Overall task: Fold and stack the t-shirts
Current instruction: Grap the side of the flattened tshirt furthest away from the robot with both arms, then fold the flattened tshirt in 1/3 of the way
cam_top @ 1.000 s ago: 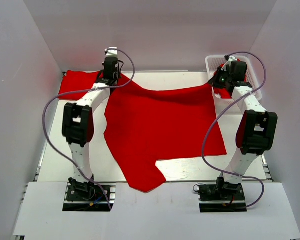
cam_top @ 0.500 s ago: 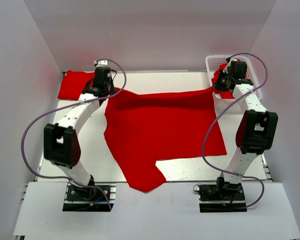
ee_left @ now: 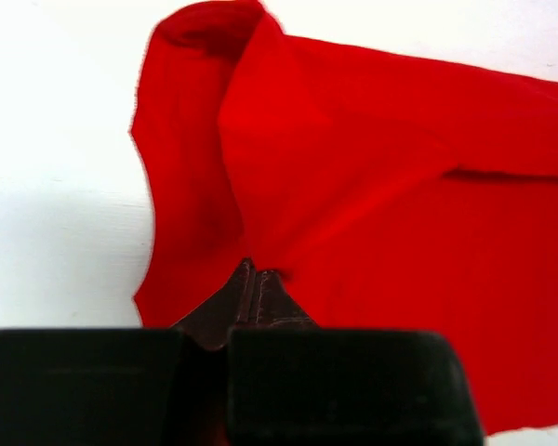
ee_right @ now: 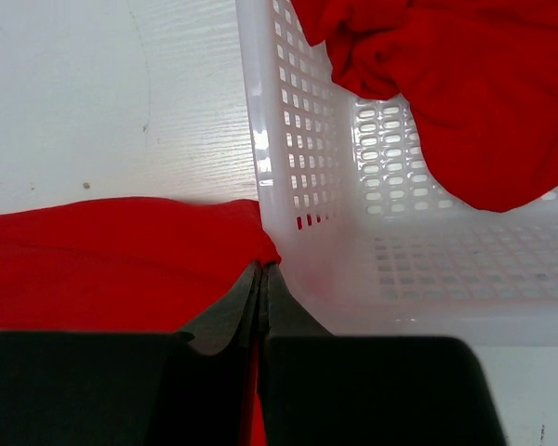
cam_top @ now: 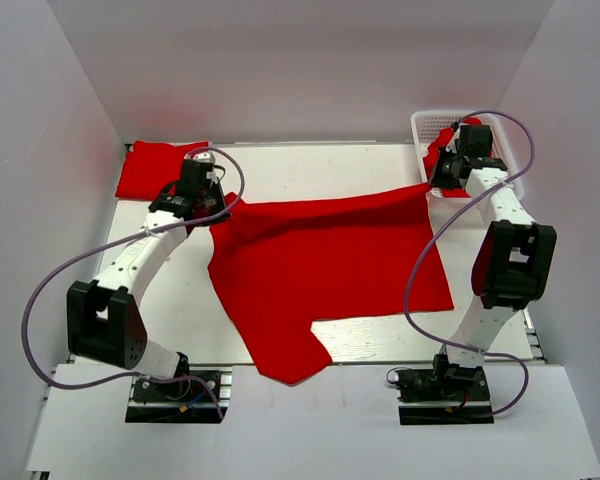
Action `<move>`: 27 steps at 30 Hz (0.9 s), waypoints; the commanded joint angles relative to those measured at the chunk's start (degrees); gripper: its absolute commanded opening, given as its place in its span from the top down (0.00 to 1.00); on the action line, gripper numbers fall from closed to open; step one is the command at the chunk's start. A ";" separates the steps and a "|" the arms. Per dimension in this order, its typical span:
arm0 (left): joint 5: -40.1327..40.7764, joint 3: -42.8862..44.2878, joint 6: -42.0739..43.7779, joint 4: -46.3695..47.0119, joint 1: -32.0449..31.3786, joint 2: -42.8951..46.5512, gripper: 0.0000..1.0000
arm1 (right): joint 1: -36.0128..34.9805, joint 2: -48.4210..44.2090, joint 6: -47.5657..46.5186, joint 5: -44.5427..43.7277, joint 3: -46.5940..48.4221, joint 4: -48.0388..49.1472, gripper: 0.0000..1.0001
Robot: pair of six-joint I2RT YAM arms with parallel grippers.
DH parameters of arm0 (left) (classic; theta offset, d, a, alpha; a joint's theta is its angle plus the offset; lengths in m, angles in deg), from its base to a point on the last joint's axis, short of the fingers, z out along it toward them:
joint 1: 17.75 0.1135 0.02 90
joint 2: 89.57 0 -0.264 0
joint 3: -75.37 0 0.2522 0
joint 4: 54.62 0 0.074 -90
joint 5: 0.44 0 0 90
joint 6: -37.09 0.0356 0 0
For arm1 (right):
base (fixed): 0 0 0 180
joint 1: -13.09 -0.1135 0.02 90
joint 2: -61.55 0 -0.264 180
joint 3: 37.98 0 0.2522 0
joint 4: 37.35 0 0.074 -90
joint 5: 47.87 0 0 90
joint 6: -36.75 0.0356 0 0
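A bright red t-shirt [cam_top: 330, 270] lies spread over the middle of the table. My left gripper [cam_top: 206, 207] is shut on its far left corner, and the cloth bunches ahead of the jaws in the left wrist view [ee_left: 353, 158]. My right gripper [cam_top: 435, 183] is shut on its far right corner [ee_right: 121, 251], right beside the basket's near corner. The far edge is pulled taut between the two grippers. A folded red t-shirt [cam_top: 155, 165] lies at the far left. More red t-shirts [ee_right: 456, 84] sit crumpled in the basket.
The white plastic lattice basket [cam_top: 425, 125] stands at the far right; its wall [ee_right: 298, 139] is just right of my right fingers. White walls enclose the table on three sides. Purple cables loop from both arms.
My left gripper has pulled the shirt's far left corner toward me. The far edge has come forward. The right gripper has barely moved.
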 commanded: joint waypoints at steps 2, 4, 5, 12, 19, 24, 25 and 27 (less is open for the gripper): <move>-4.86 -3.90 -2.88 -2.63 -0.20 4.33 1.00 | 0.16 -2.93 -1.59 -0.91 0.34 -1.10 1.00; -5.64 -6.19 -3.75 -2.63 -0.20 5.82 1.00 | 0.34 -2.93 -1.85 -1.08 0.17 -1.27 1.00; -6.17 -6.72 -4.28 -2.63 -0.20 5.83 1.00 | 0.25 -2.93 -1.77 -1.08 -0.01 -1.36 1.00; -7.66 -10.92 -7.01 -4.56 -0.20 10.13 1.00 | 0.25 -2.40 -2.30 -1.26 -0.10 -2.33 1.00; -9.87 -18.49 -9.64 -2.72 -0.20 11.45 1.00 | 0.16 -3.01 -2.82 -1.08 -3.00 -1.89 1.00; -13.91 -21.66 -9.65 0.62 -0.73 11.45 1.00 | 0.16 -3.01 -2.91 -0.82 -4.93 -1.37 1.00; -13.91 -21.66 -9.65 0.63 -0.73 11.45 1.00 | 0.16 -3.10 -2.91 -0.65 -5.28 -1.10 1.00; -13.30 -22.28 -9.65 0.10 -0.73 10.76 1.00 | 0.16 -3.10 -2.82 -0.91 -5.90 -0.93 1.00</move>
